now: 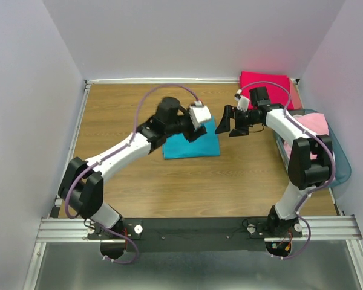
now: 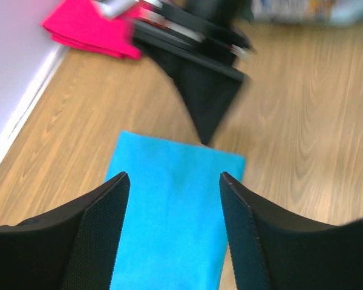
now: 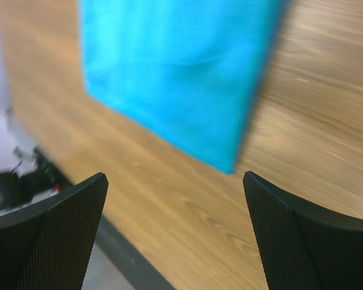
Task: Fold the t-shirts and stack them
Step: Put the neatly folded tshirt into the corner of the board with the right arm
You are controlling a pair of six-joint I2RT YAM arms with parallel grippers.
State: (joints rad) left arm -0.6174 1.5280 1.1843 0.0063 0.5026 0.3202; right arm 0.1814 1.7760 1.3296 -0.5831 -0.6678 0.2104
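Observation:
A folded teal t-shirt lies flat in the middle of the table; it also shows in the left wrist view and the right wrist view. My left gripper hovers open over its top edge, holding nothing. My right gripper is open and empty just right of the shirt. A folded crimson-pink t-shirt lies at the back right corner, also seen in the left wrist view. A light pink t-shirt sits in the basket.
A blue-tinted plastic basket stands at the right edge, behind my right arm. Walls close the table on the left, back and right. Bare wooden tabletop lies to the left and front of the teal shirt.

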